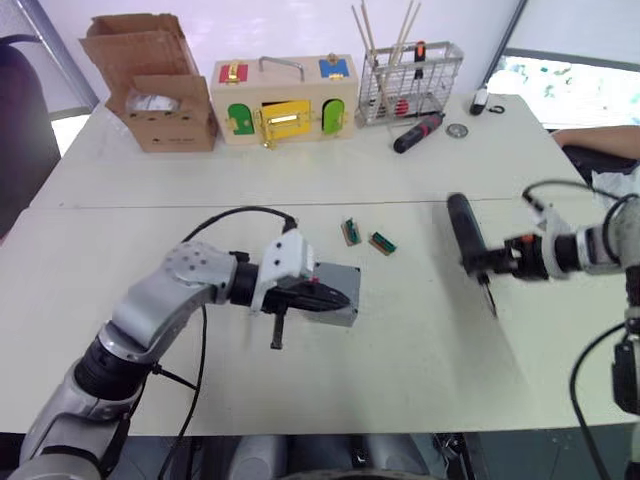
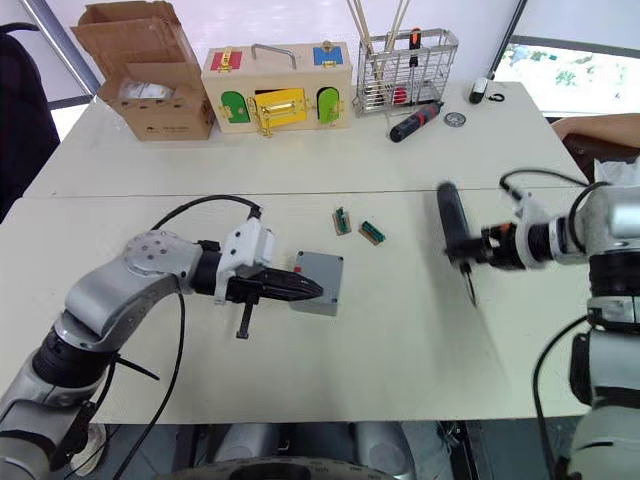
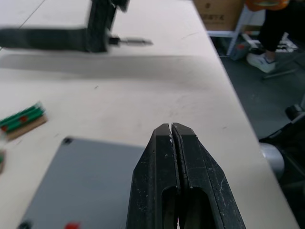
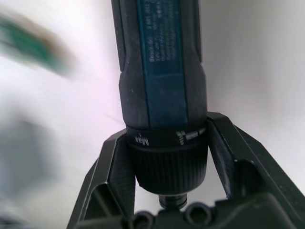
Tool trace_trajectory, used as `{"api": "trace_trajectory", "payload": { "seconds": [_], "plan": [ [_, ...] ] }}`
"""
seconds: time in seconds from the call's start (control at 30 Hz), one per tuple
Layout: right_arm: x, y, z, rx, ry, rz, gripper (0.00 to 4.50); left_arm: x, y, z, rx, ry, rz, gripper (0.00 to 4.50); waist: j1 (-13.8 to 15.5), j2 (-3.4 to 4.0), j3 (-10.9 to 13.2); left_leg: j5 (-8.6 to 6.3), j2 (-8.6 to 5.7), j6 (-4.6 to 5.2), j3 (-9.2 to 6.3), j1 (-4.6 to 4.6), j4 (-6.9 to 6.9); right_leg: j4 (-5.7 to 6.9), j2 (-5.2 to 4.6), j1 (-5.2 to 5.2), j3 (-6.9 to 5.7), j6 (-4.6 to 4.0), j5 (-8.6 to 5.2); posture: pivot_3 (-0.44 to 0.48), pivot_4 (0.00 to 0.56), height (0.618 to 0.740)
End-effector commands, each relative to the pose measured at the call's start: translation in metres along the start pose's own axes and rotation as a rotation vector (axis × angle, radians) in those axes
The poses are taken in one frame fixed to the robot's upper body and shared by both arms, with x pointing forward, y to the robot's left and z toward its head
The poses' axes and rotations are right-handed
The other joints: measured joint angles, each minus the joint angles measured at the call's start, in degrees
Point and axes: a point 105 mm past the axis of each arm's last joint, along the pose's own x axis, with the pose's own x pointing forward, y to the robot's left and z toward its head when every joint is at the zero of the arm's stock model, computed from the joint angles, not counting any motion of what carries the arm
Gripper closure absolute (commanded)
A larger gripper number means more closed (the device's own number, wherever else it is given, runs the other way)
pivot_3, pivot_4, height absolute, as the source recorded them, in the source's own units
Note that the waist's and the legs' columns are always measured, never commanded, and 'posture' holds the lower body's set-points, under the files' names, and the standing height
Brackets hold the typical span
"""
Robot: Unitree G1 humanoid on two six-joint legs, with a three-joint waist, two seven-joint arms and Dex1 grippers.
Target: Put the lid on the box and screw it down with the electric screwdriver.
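Two pale tables (image 1: 300,180) pushed together, white wall behind, bright window (image 1: 575,80) at right, dark chair (image 1: 20,110) at left

The electric screwdriver (image 4: 164,95) has "Max" printed in white on its collar.

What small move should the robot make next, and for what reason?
Probably bring the electric screwdriver over toward the box and aim its bit at a corner screw hole. The right gripper holds it well to the side, and the lid seems already on, with the shut left gripper above it.
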Motion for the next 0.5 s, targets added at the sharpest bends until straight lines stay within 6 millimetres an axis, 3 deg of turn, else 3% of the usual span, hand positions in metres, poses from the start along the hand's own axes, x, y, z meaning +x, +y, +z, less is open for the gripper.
{"api": "trace_trajectory", "payload": {
  "seconds": [0.03, 0.17, 0.3, 0.4, 0.5],
  "plan": [
    [-0.044, 0.047, 0.039, -0.099, -0.395, 0.23, 2.59, -0.011, 0.014, 0.009, 0.028, -0.018, 0.023, 4.5, 0.5, 0.01, -0.01, 0.01, 0.0, -0.01, -0.11, -0.34, 0.09, 0.2, 0.01, -0.38, -0.09, 0.0, 0.0, 0.0, 0.15, 0.74],
    [-0.052, 0.094, 0.03, -0.163, -0.709, 0.416, 2.59, -0.018, 0.028, 0.009, 0.013, -0.014, 0.019, 4.5, 0.59, 0.04, -0.02, 0.16, 0.04, -0.28, -0.15, -0.59, 0.11, 0.32, 0.05, -0.56, -0.15, 0.0, 0.0, 0.0, 0.15, 0.74],
    [-0.038, 0.127, 0.008, -0.13, -0.803, 0.543, 2.59, -0.021, 0.036, 0.008, 0.008, 0.007, -0.001, 4.5, -0.01, 0.1, 0.0, 0.18, -0.05, -0.3, -0.13, -0.56, 0.14, 0.33, -0.07, -0.52, -0.11, 0.0, 0.0, 0.0, 0.15, 0.74],
    [-0.041, 0.138, -0.002, -0.061, -0.879, 0.604, 2.59, -0.022, 0.039, 0.009, 0.015, 0.031, -0.019, 4.5, -0.03, 0.1, 0.0, 0.22, -0.08, -0.38, -0.19, -0.5, 0.15, 0.28, -0.1, -0.48, -0.13, 0.0, 0.0, 0.0, 0.15, 0.74],
    [-0.057, 0.137, -0.003, 0.001, -0.932, 0.605, 2.59, -0.023, 0.04, 0.01, 0.02, 0.038, -0.027, 4.5, -0.21, 0.14, 0.02, 0.22, -0.1, -0.38, -0.16, -0.5, 0.14, 0.28, -0.13, -0.48, -0.11, 0.0, 0.0, 0.0, 0.15, 0.74]
  ]
}}
